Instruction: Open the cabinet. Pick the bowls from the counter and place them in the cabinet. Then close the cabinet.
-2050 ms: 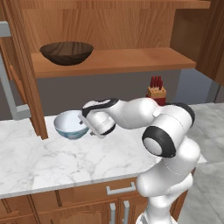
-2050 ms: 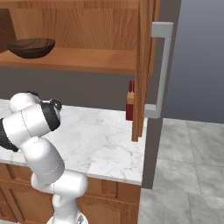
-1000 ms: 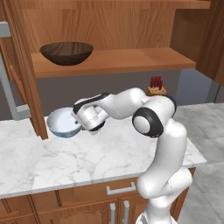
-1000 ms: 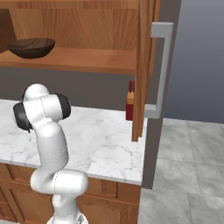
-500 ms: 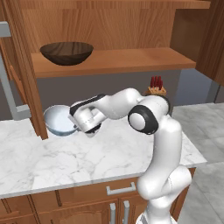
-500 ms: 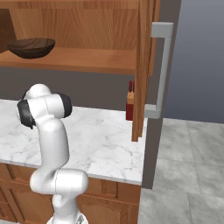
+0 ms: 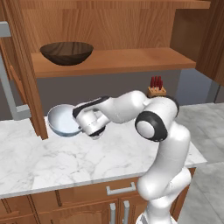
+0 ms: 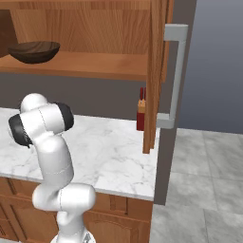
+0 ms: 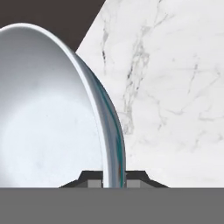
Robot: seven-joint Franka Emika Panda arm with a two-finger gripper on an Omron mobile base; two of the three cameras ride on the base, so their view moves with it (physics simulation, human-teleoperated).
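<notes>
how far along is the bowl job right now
Done: the cabinet stands open and the dark wooden bowl sits on its shelf. In hand: the gripper is shut on the rim of the white bowl, one finger on each side of it in the hand view, just above the counter. Left: put it on the shelf, then close the doors.

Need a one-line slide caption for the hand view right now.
Fingers pinch the rim of the white bowl above the marble counter.

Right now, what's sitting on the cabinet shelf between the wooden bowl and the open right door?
Nothing: in the right base view the cabinet shelf is bare wood from the wooden bowl to the open right door.
</notes>
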